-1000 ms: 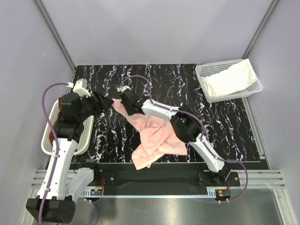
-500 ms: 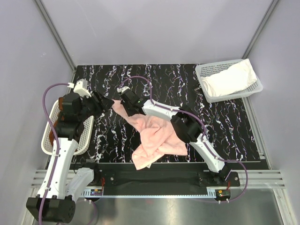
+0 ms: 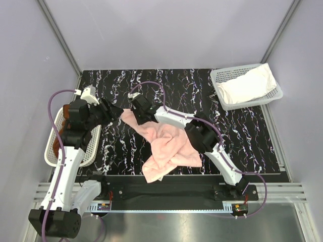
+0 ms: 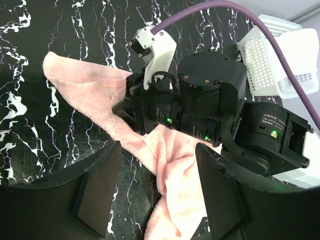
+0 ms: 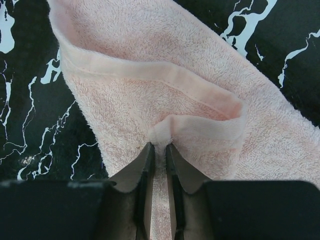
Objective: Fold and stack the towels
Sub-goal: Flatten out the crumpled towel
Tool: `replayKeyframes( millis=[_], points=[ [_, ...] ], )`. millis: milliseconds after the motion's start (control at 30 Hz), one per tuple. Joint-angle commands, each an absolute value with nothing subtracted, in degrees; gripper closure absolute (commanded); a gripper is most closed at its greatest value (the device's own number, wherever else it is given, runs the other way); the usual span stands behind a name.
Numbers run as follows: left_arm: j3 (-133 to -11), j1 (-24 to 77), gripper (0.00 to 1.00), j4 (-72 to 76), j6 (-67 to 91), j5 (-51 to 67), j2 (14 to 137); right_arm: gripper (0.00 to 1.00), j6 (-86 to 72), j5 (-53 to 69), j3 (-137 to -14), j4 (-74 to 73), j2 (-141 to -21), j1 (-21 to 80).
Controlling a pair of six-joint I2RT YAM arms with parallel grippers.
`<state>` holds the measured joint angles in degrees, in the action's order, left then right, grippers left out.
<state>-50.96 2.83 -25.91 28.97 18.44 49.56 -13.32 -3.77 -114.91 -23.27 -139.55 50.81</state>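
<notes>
The pink towel (image 3: 169, 148) lies rumpled on the table (image 3: 242, 141), spread from the middle toward the near edge, with one corner trailing off toward the far left; the white towel (image 3: 247, 85) sits in its basket (image 3: 222, 75) at the far right corner. I can't make out the brown one for sure.

The right fingers (image 5: 150, 160) are nearly closed, pinching a small raised pleat of the pink towel just behind its hemmed edge; the hem there is curled over on itself. The left fingers (image 3: 114, 112) stand wide open with nothing in them, hanging just beside that same far-left corner.

To my eye the job is barely started, and the step is getting this towel opened out flat. The pinch looks thin and sits inside the hem rather than on a corner, so a hard pull could slip it free; I'd lift gently and draw toward the far edge so the curl unrolls. The left fingers would do best to come down on the loose corner itself, closing over the hem; then both can pull apart along the far edge, keeping the cloth low so it drags flat; the heaped part near the near edge needs the most stretch.
</notes>
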Motion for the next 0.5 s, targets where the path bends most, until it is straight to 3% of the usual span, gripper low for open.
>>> replayKeyframes(
  millis=[0, 100, 167, 267, 333, 467],
  points=[
    [-50.45, 2.64, 0.34, -22.59, 29.27, 18.9, 49.13, 0.78, -14.5, -2.64, -113.91, -22.15, -135.79, 50.36],
    [-50.19, 2.64, 0.34, -22.5, 29.18, 18.81, 49.31, 0.66, -15.12, -2.11, -113.99, -21.97, -135.35, 50.1],
    [-50.27, 2.64, 0.34, -22.5, 29.09, 18.81, 49.48, 0.64, -15.38, -1.15, -113.82, -21.45, -135.0, 49.75],
    [-50.1, 2.64, 0.34, -22.33, 29.27, 18.81, 49.66, 0.7, -16.08, -0.09, -113.38, -20.83, -134.82, 49.22],
    [-49.92, 2.64, 0.34, -22.06, 29.36, 18.98, 49.66, 0.8, -16.43, 1.48, -113.12, -20.39, -134.82, 49.04],
    [-49.75, 2.64, 0.34, -21.97, 29.27, 19.07, 49.75, 0.84, -17.14, 2.37, -112.68, -19.78, -134.74, 48.6]
  ],
)
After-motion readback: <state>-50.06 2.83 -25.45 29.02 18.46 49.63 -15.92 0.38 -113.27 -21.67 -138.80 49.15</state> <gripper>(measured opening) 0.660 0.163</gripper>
